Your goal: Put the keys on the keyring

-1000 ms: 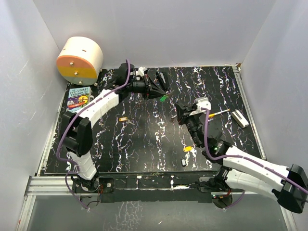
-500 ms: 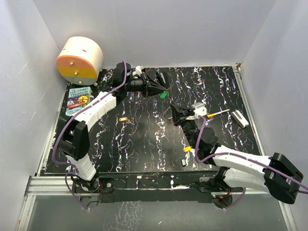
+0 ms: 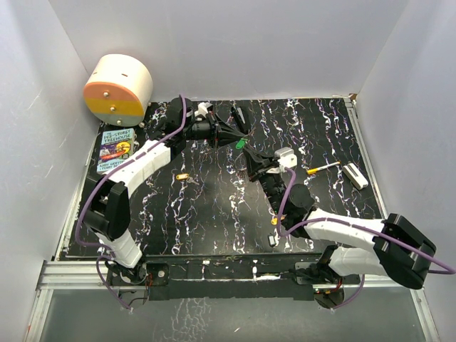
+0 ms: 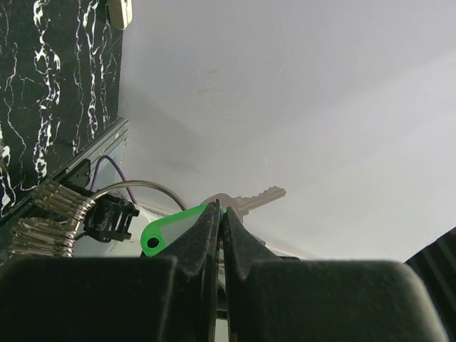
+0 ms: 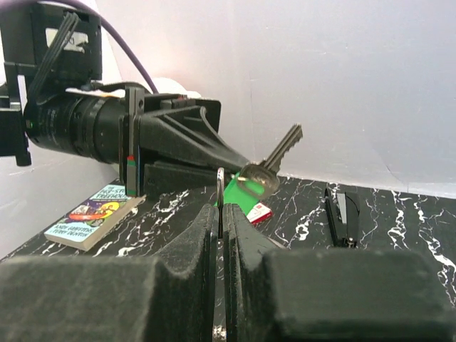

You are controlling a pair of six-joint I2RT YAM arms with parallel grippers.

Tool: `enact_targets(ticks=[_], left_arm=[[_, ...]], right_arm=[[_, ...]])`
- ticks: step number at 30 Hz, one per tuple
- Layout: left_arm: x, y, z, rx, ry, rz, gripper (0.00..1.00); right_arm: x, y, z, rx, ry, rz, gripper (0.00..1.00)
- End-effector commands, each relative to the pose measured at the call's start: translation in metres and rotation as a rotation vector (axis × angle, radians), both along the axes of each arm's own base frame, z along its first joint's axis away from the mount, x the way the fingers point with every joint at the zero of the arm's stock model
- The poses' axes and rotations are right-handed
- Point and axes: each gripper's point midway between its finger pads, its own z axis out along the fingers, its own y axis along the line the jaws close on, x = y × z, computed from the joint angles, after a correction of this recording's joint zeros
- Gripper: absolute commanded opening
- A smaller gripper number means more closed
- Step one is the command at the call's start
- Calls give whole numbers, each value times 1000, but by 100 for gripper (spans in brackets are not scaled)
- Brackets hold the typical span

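Green key point(image 4: 171, 229), seemingly in left gripper point(image 4: 221, 209)

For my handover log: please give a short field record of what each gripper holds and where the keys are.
left gripper: shut on green key, raised off the table
right gripper: shut on keyring
green key and keyring: close together; whether threaded cannot be told
yellow-orange key: lying loose on table, unheld

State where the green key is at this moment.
In the top view, the green key is held by the left gripper above the far-middle table, just beyond the right gripper holding the keyring.
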Motion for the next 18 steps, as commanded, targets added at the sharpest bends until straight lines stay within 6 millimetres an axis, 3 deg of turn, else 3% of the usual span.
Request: enact_targets(ticks=[1,18], left_arm=[[-14,7,31,-38,-58,5,0],[-22,10,27,-28,-57,1,0]], right_arm=[[-3,-5,55,140,-120,-5,8],[7,-2,56,156,-123,-38,8]])
